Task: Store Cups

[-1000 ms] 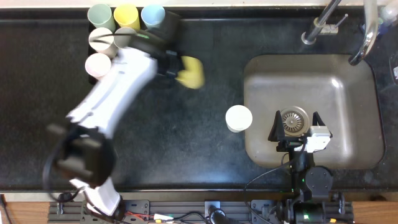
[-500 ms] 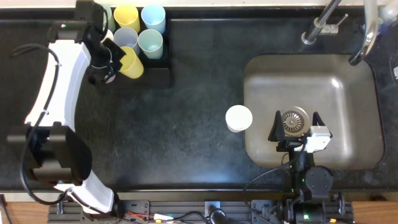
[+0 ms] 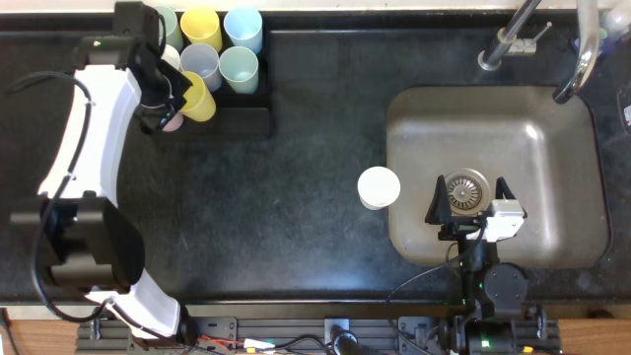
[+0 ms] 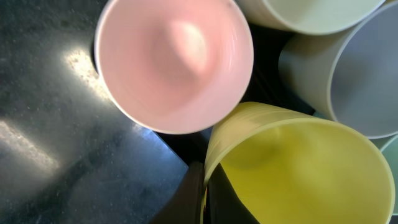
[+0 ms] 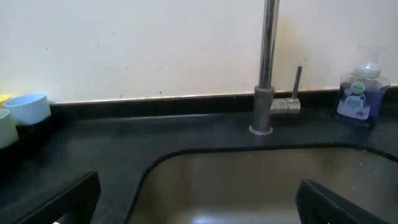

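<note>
My left gripper [image 3: 183, 95] is over the black cup tray [image 3: 246, 123] at the back left, shut on the rim of a yellow cup [image 3: 200, 97]. In the left wrist view that yellow cup [image 4: 298, 168] is tilted, its wall pinched by the left gripper [image 4: 204, 196], right beside an upright pink cup [image 4: 174, 62]. The tray also holds green [image 3: 164, 20], yellow [image 3: 200, 25], blue [image 3: 243, 24], grey-blue [image 3: 200, 61] and pale green [image 3: 239, 68] cups. A white cup [image 3: 379, 187] stands on the counter by the sink. My right gripper [image 3: 468, 195] rests open over the sink.
The steel sink [image 3: 552, 128] takes up the right side, with a tap [image 5: 267, 74] and a soap bottle [image 5: 362, 93] behind it. Dark counter [image 3: 276, 227] stretches between the tray and the sink.
The left arm swung left from the counter's middle to the tray with the yellow cup, then edged it closer to the pink cup. The right arm has not moved.
</note>
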Robot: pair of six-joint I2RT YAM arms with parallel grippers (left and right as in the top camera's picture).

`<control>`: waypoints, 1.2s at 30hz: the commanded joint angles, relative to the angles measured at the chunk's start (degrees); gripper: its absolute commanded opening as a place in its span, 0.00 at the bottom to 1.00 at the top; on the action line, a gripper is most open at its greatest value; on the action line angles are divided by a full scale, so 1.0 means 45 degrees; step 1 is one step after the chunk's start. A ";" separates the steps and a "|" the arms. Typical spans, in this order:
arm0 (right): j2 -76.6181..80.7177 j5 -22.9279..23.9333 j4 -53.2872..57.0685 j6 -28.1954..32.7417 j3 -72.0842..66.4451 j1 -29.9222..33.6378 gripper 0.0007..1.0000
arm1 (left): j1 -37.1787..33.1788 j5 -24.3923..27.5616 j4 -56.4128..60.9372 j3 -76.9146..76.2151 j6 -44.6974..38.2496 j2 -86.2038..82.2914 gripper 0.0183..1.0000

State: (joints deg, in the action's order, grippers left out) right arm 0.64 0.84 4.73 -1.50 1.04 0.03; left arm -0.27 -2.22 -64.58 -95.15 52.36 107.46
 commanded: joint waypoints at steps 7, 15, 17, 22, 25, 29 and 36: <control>-0.0097 -0.0044 -0.0058 -0.0049 -0.0170 0.0083 1.00 | 0.0602 -0.1224 -0.0015 0.0243 0.0151 -0.0131 0.02; -0.0097 -0.0044 -0.0058 -0.0049 -0.0170 0.0083 1.00 | 0.0602 -0.1617 0.0369 0.0578 0.0481 0.0219 0.02; -0.0097 -0.0044 -0.0058 -0.0049 -0.0170 0.0083 1.00 | 0.0627 -0.1530 0.0602 0.0583 0.0476 0.0374 0.02; -0.0097 -0.0044 -0.0058 -0.0049 -0.0170 0.0083 1.00 | 0.0685 -0.1365 0.0879 0.0588 0.0486 0.0699 0.02; -0.0097 -0.0044 -0.0058 -0.0049 -0.0170 0.0083 1.00 | 0.0685 -0.1336 0.0903 0.0602 0.0481 0.0879 0.02; -0.0097 -0.0044 -0.0058 -0.0049 -0.0170 0.0083 1.00 | 0.0685 -0.1287 0.0937 0.0738 0.0481 0.0903 0.02; -0.0097 -0.0044 -0.0058 -0.0049 -0.0170 0.0083 1.00 | 0.0699 -0.1190 0.0971 0.0933 0.0476 0.0903 0.92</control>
State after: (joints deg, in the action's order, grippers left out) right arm 0.64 0.84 4.73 -1.50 1.04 0.03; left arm 2.55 -7.55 -60.18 -91.81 53.89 110.83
